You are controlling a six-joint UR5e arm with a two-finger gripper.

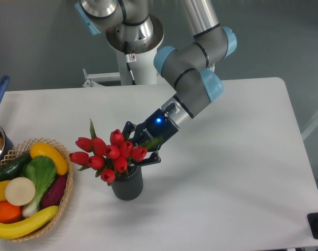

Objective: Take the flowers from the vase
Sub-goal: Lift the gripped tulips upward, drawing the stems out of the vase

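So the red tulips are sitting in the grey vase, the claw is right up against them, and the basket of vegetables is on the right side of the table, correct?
Not quite. The basket of vegetables is at the left edge of the table, as the fixed camera view shows. The rest holds: the red tulips sit in the grey vase, with the claw right against them.

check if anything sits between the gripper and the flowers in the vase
Nothing visible does. The gripper is already at the right side of the flowers, just above the vase. The basket sits apart, to the left.
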